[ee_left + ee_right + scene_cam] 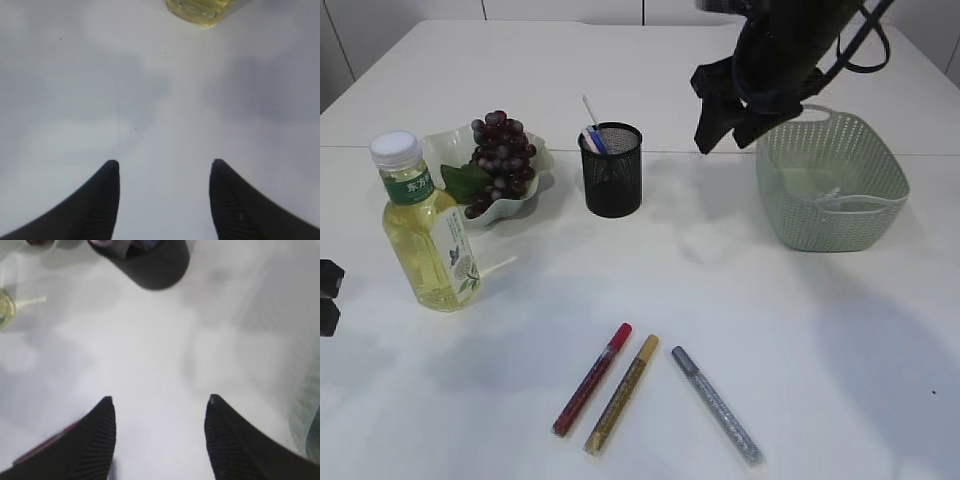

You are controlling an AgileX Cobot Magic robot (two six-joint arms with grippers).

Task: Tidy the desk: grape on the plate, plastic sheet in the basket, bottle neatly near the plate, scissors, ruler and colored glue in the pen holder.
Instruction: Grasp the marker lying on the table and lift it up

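Grape bunch (501, 160) on pale plate (527, 193), rear left of white table (800, 330). Bottle (422, 226) upright just beside plate, front left. Black mesh pen holder (612, 170) right of plate; white and blue items inside, identity unclear. Green basket (831, 180) rear right; clear sheet (828, 192) inside. Three glue pens on table front: red (592, 379), gold (621, 394), silver (717, 404), well apart from holder. Right gripper (159, 432) released, jaws spread, above table between holder and basket. Left gripper (164, 197) released, empty, low at left edge near bottle.
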